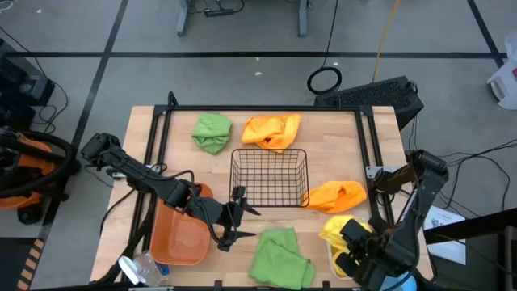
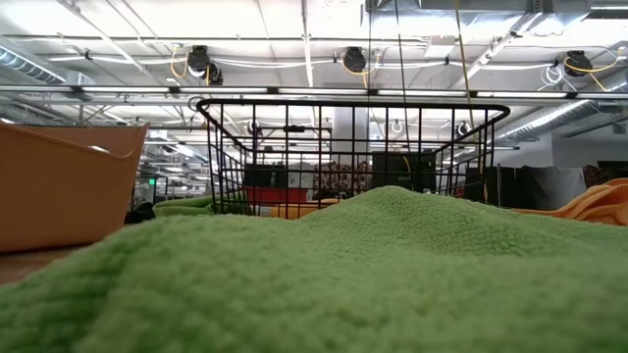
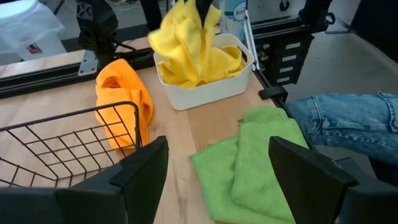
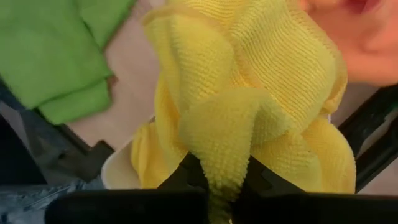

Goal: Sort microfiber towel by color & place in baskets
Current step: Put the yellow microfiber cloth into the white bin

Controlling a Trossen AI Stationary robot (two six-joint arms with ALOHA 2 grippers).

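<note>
Pinching a yellow towel point(image 4: 249, 93), the right gripper point(image 4: 217, 180) has its fingers shut tight on a fold of the cloth and holds it bunched above the white bin point(image 3: 205, 84) at the near right corner of the desk point(image 1: 339, 158). A second yellow cloth point(image 3: 221, 62) already lies inside that bin, and the raised towel's lower part hangs down into it (seen best from the left wrist).

The left gripper point(image 1: 234, 218) is held well above the desk between the orange bin point(image 1: 182, 238) and the black wire basket point(image 1: 269, 176), its fingers point(image 3: 146, 168) spread wide with nothing between them, pointing towards the green towel point(image 1: 279, 257) near the front edge. That green towel lies flat and partly folded, just beside the white bin, and it fills the foreground of the low view.

1 more green towel point(image 1: 212, 132) lies crumpled at the far side of the desk, left of an orange towel point(image 1: 272, 129), which is heaped just beyond the wire basket. The other orange towel point(image 1: 335, 196) rests against the basket's right side, between it and the white bin. No cloth shows in the wire basket; the orange bin's inside also shows none. A clear plastic bottle point(image 1: 141, 268) lies at the near left corner beside the orange bin
</note>
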